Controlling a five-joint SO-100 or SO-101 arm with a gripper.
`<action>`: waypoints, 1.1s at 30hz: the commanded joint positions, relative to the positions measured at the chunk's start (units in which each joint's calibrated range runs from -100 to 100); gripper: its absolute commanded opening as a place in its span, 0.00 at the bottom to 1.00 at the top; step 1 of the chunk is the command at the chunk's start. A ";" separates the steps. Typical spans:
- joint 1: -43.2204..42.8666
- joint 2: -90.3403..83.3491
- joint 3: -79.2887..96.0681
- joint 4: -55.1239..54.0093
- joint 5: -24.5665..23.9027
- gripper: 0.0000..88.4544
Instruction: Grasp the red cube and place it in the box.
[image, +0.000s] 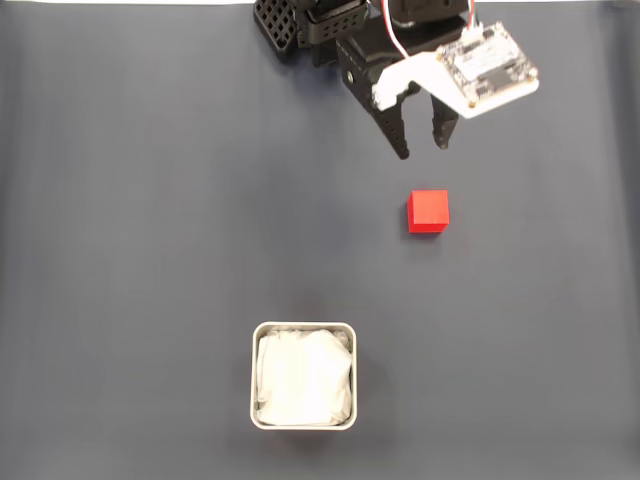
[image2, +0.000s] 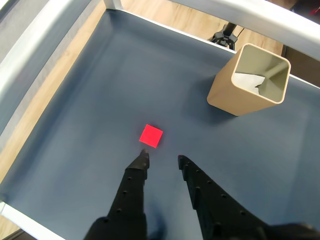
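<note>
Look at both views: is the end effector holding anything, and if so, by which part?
Nothing is held. The end effector is open with empty space between its fingers, and the red cube lies on the dark mat just ahead of the fingertips, untouched.

I can read no text from here. The small white circuit board (image: 488, 65) mounted on the arm just above the gripper in the fixed view carries tiny markings, but they are too blurred for me to make out. No labels, brands or numbers are legible anywhere else.
</note>
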 joint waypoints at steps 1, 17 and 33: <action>-0.79 0.92 -0.08 -1.49 -0.83 0.19; -1.14 4.13 6.03 -7.15 -2.44 0.33; -1.14 6.29 14.15 -16.41 -0.93 0.39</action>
